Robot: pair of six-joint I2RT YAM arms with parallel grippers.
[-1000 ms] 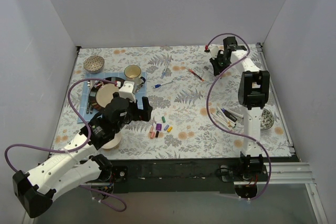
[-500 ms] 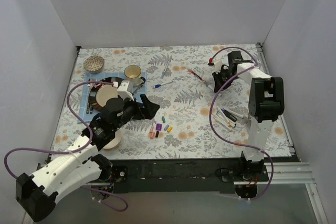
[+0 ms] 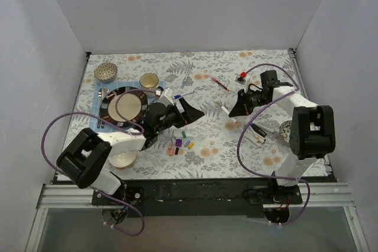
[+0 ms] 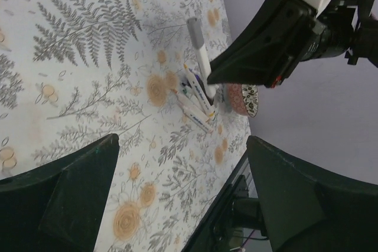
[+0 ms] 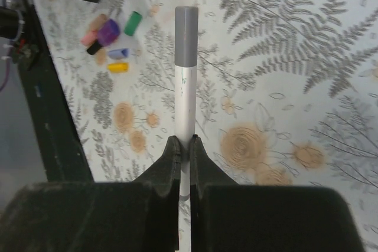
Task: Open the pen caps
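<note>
My right gripper (image 5: 185, 146) (image 3: 234, 111) is shut on the white barrel of a pen (image 5: 185, 101), held above the table. Its grey pen cap (image 5: 186, 36) is on the free end and points toward the left gripper. The left wrist view shows the same pen (image 4: 202, 66) sticking out of the right gripper's black fingers (image 4: 260, 45). My left gripper (image 4: 186, 205) (image 3: 192, 112) stands open, empty, a short way left of the cap. Several loose pen caps (image 3: 180, 144) (image 5: 109, 39) lie together on the cloth. More pens (image 3: 257, 131) (image 4: 196, 101) are heaped at the right.
A red pen (image 3: 221, 84) and a blue pen (image 3: 183, 95) lie further back. A plate (image 3: 108, 105) on a blue mat (image 3: 100, 94), a tan bowl (image 3: 149, 81), a metal bowl (image 3: 106, 72) and a white bowl (image 3: 122, 159) crowd the left. Another pen (image 3: 188, 75) lies mid-back, a patterned bowl (image 3: 286, 131) right.
The right arm swung from the back right corner toward the middle with the pen. The left arm stretched right, bringing its open gripper close to the pen's cap.
</note>
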